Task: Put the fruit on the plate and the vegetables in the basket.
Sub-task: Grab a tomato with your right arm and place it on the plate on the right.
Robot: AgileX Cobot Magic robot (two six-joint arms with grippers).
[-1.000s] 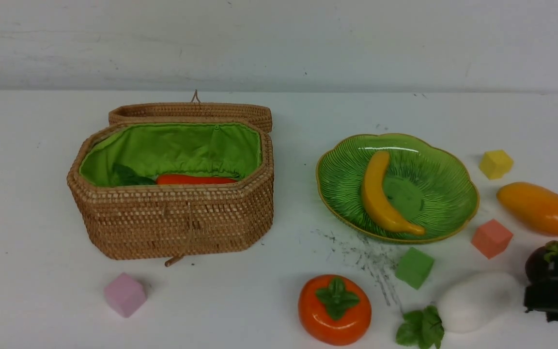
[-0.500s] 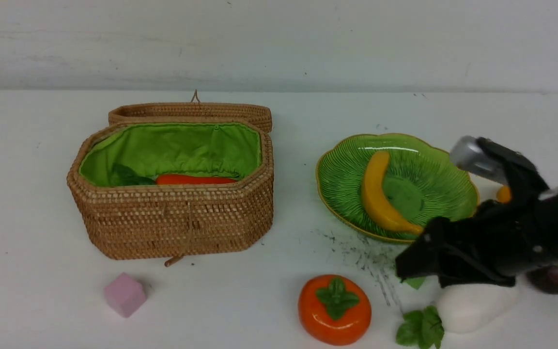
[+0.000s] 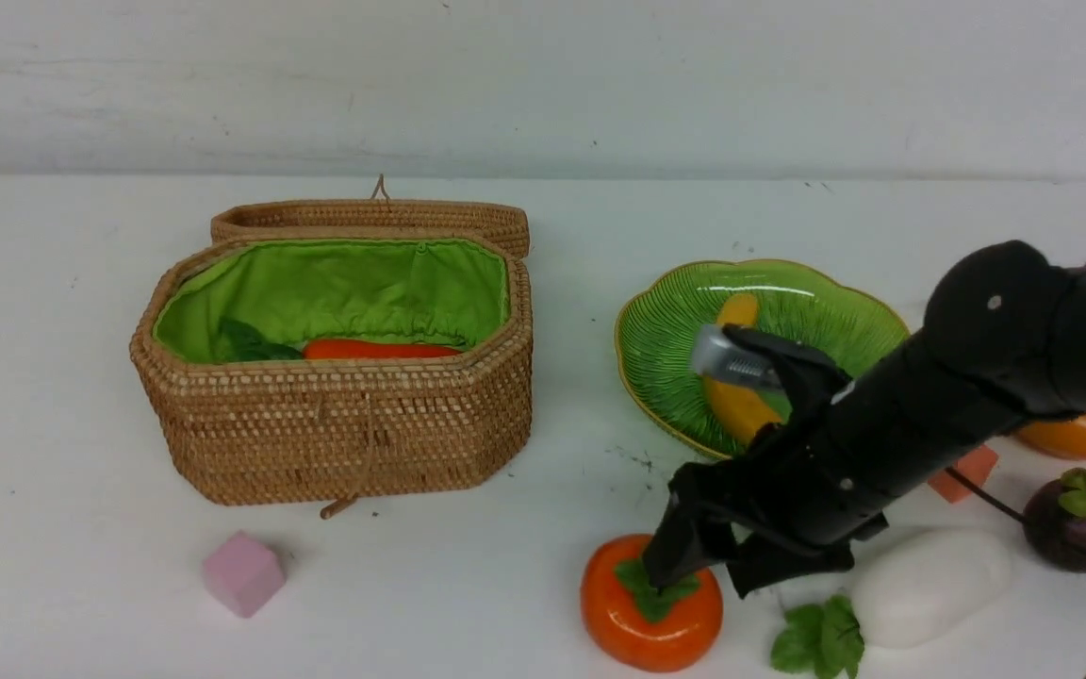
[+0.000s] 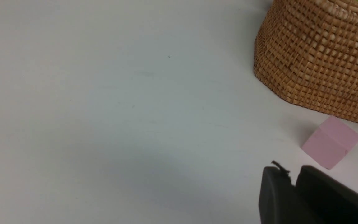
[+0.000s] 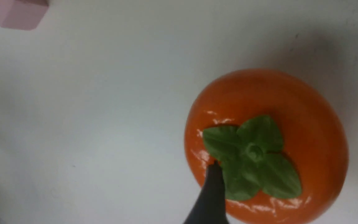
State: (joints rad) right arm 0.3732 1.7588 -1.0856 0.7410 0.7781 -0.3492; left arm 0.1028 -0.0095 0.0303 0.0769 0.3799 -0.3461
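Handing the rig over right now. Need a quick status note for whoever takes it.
Right gripper: open over the persimmon, nothing gripped.
Left gripper: slightly open, empty, near the pink cube.
Done: banana on the plate; orange-red carrot in the basket.
Left: persimmon, mango, mangosteen to plate; radish to basket. Eggplant not visible.
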